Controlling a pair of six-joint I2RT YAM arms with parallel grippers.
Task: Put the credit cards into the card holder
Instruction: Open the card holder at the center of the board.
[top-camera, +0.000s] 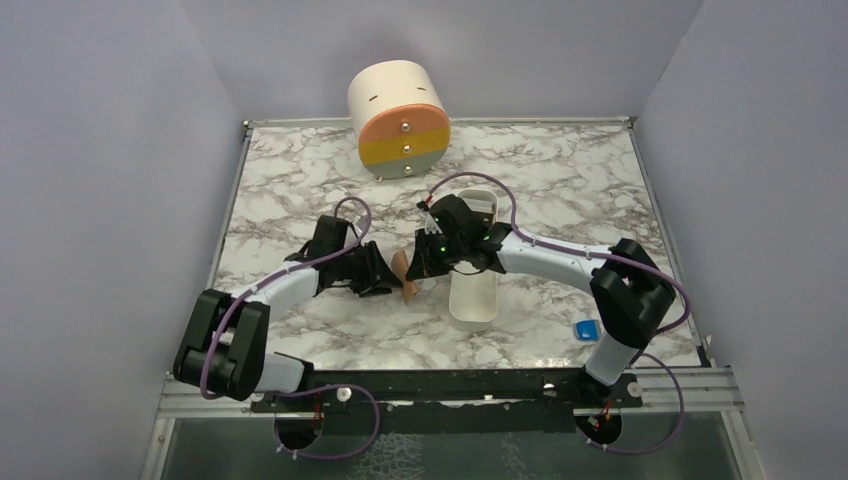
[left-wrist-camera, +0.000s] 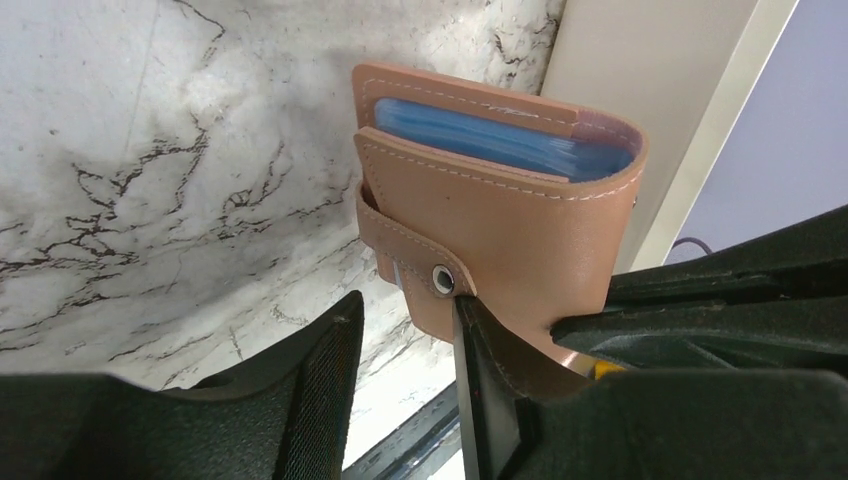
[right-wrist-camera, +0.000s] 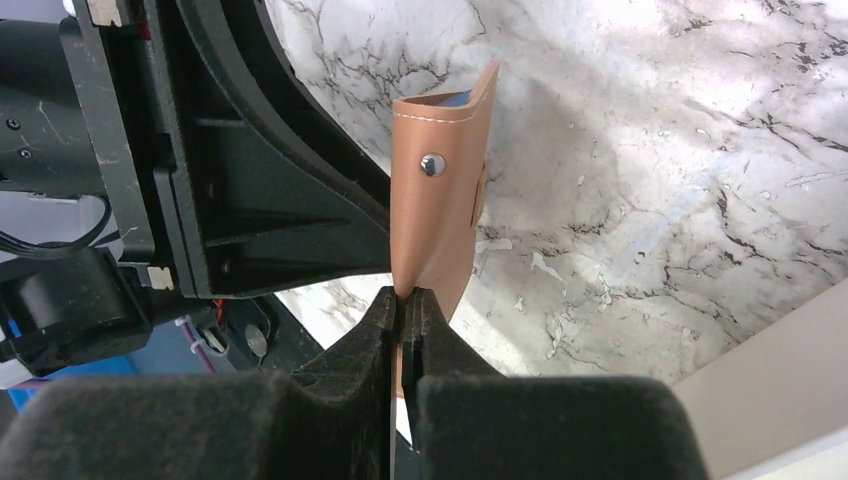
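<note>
Tightly, right gripper (right-wrist-camera: 403, 300) pinches the card holder (right-wrist-camera: 437, 225); left gripper (left-wrist-camera: 450, 345) open around it.

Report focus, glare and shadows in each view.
Top external: even light, sharp throughout, faint shadows on the table. Left wrist: card holder crisp, its own fingers dark and blurred. Right wrist: right gripper soft-edged, bright washed patch on the table.

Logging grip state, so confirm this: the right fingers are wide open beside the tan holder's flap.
Not right. The right fingers are shut on the tan holder, pinching the lower edge of its flap, not wide open beside it. The right wrist view shows this.
</note>
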